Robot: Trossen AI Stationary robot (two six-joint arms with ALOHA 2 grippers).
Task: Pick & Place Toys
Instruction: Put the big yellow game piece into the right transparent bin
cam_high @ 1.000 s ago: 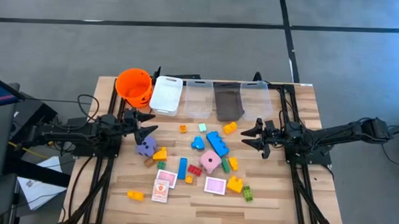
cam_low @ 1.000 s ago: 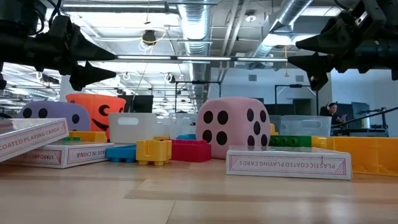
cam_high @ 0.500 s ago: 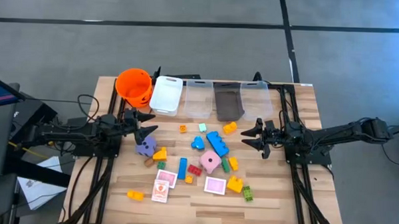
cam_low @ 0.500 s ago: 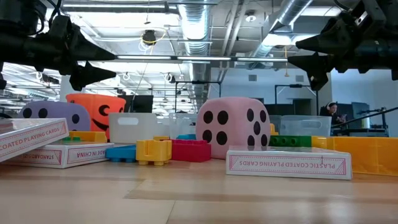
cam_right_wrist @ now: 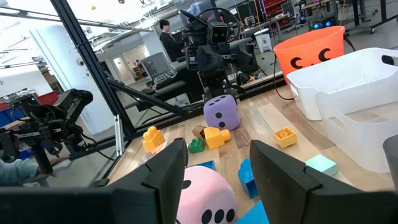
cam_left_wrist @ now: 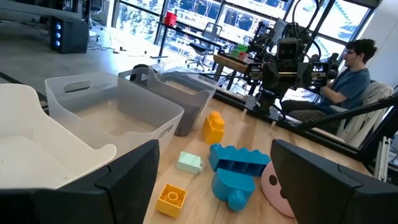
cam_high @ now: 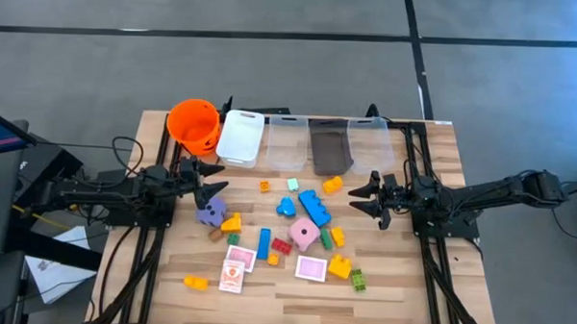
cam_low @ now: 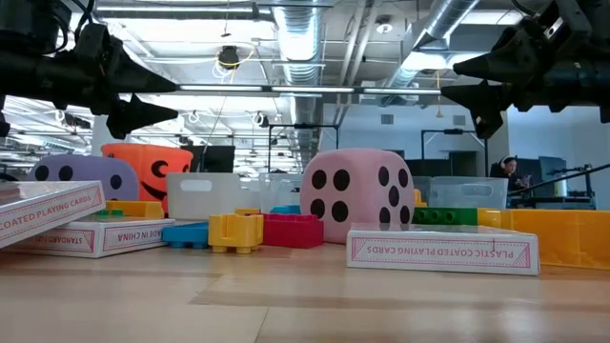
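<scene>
Overhead, table-level and two facing wrist cameras — all share the pink die [cam_high: 303, 234].

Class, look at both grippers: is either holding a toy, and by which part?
Nothing is held. The left gripper and right gripper hover open and empty above the toys.

Nothing differs between the earlier pictures and this moment. The left end effector [cam_high: 207, 177] hangs at the same spot above the table's left side with its fingers spread, the right end effector [cam_high: 362, 198] sits unmoved over the right side, fingers partly apart, and no toy on the table [cam_high: 438, 302] lies anywhere new.
</scene>
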